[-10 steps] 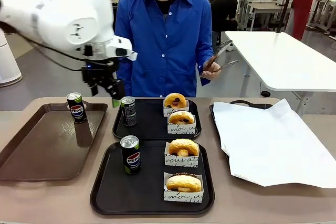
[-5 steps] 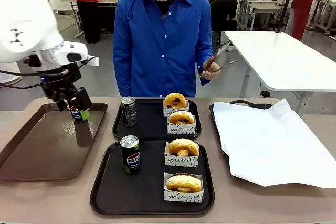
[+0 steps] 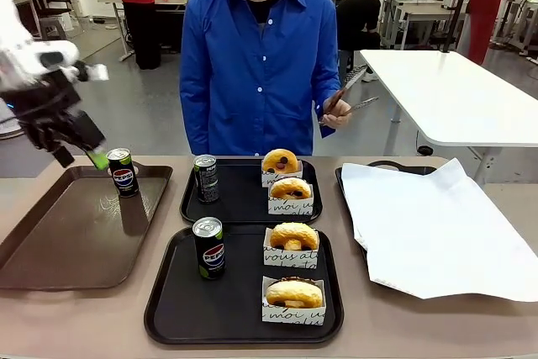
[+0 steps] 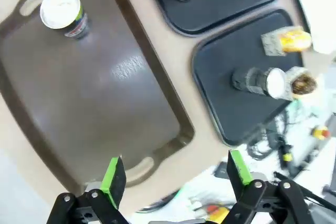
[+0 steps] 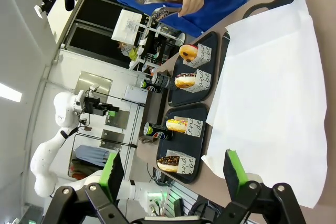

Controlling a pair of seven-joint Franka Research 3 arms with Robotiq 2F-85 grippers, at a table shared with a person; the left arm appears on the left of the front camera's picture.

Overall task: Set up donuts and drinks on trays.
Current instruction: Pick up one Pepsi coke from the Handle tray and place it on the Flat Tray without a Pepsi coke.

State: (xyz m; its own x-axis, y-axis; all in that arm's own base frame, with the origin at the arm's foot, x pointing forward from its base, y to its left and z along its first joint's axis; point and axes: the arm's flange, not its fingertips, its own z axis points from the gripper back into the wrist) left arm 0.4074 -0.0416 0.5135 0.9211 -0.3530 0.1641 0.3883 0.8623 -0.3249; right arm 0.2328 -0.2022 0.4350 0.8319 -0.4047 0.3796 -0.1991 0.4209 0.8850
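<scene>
The left gripper (image 3: 80, 157) hung high above the near part of the brown tray (image 3: 50, 241), its two fingers spread wide with nothing between them. In the left wrist view the same gripper (image 4: 172, 174) showed its green pads far apart over the near handle of the brown tray (image 4: 115, 108). The right gripper (image 5: 170, 174) was also wide open and empty, and it was held off to the side of the white paper sheet (image 5: 262, 93) at the right of the table.

One can (image 3: 123, 171) stood upright in the far part of the brown tray, well away from the left gripper, lower and to its right, not touching it. This was the only thing in that tray.

The far black tray (image 3: 244, 203) held a second can (image 3: 206, 178) on its left side and two donuts (image 3: 286, 174) in paper sleeves on its right side, one behind the other. The near black tray (image 3: 235, 308) held a third can (image 3: 208, 247) at its left and two more donuts (image 3: 293, 266) at its right. Both black trays were well apart from the left gripper.

Behind the table stood a person in a blue shirt, and the hand (image 3: 338, 111) held metal tongs (image 3: 357, 94).
</scene>
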